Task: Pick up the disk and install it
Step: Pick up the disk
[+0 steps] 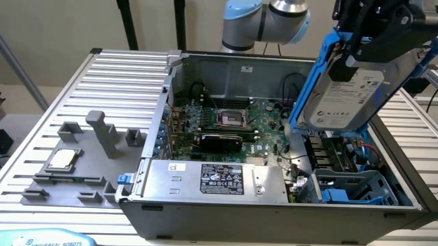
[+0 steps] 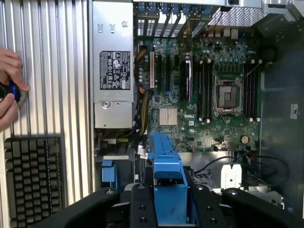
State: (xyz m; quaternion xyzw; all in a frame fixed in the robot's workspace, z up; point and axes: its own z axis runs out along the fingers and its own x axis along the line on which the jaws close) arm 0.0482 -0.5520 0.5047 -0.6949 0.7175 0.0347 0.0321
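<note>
We see a desk [image 1: 116, 72] of pale, ribbed metal slats, with a plain beige wall [image 1: 55, 20] behind it and two dark poles [image 1: 125, 20] rising at the back. On the exterior view's left the desk carries a grey fixture plate [image 1: 82, 192] with upright blocks. A small square CPU chip [image 1: 60, 160] lies in one of its recesses. In the wrist view we find a person's hand [image 2: 9, 90] over the slats, closed around a small blue and black object, and near it a black keyboard [image 2: 33, 180].

The one large container is the computer case [image 1: 274, 218], which lies on its side with the panel off. Along its near wall sits the silver power supply [image 1: 219, 179] with a black label. Beyond that lies the green motherboard [image 1: 267, 115], with its square processor socket [image 1: 229, 119] near the middle. In the case's near corner on the exterior view's right stands a grey-blue drive cage [image 1: 359, 184], with cables just beside it.

The arm [image 1: 274, 20] comes in from the back. The gripper [image 1: 366, 48] is clamped on the disk [image 1: 345, 97], its black fingers gripping the blue carrier. The disk hangs tilted, raised above the side of the case where the drive cage stands, with its white label towards the exterior camera. In the wrist view we see the carrier's blue edge run out between the black fingers, above the motherboard's edge.
</note>
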